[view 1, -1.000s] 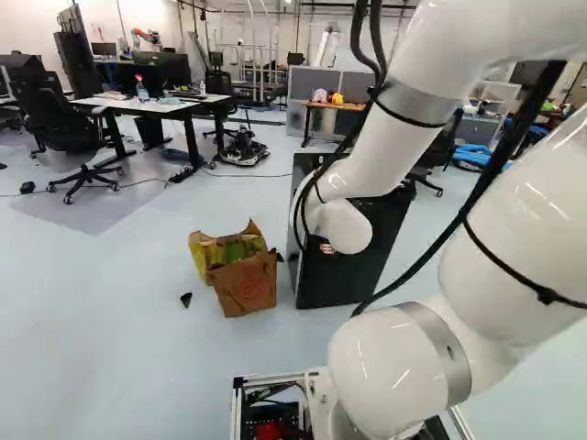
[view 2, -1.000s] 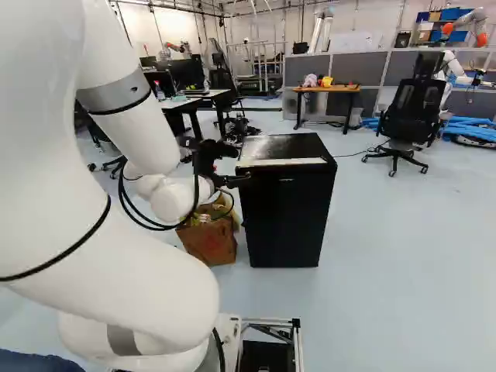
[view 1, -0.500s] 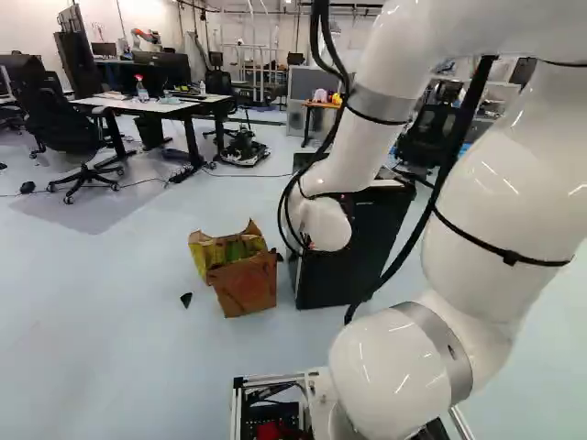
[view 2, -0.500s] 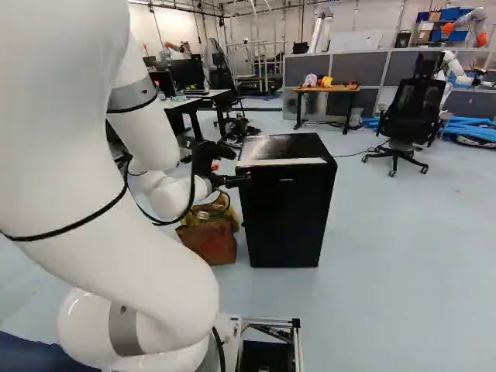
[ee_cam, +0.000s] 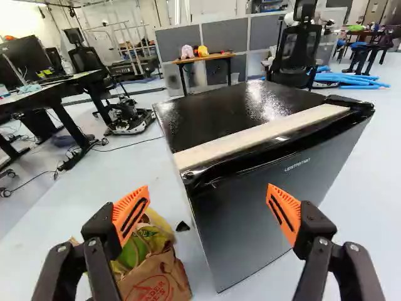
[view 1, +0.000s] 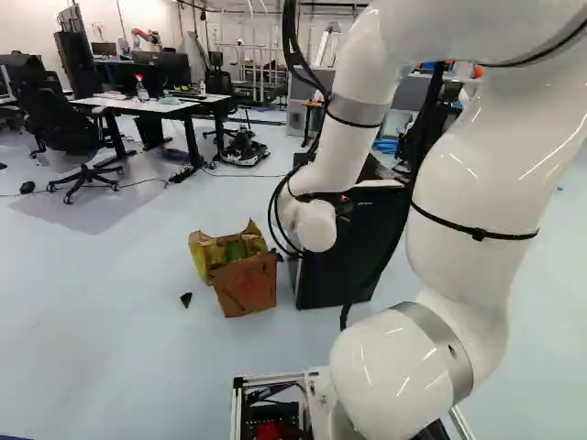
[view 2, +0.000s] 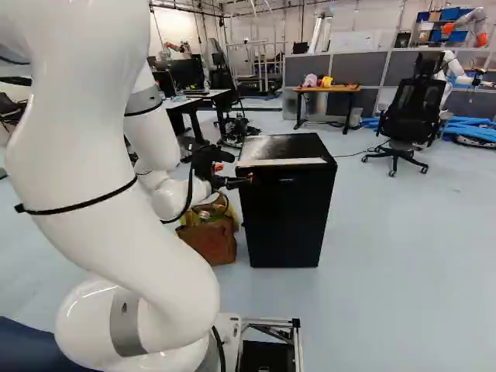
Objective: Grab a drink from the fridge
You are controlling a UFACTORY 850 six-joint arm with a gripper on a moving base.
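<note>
Toward twelve o'clock from the base, the forearm [view 1: 353, 119] has moved farther ahead, bringing the pincer [view 2: 233, 172], its two fingers spread, near one closed black mini fridge [view 2: 287, 221]. Pale blue-grey floor [view 2: 387, 271] carries the fridge in a lab, one brown paper bag [view 2: 211, 242] beside it at nine o'clock; beyond stand one wooden table [view 2: 335, 88] at twelve, one black office chair [view 2: 411, 116] at one.
</note>
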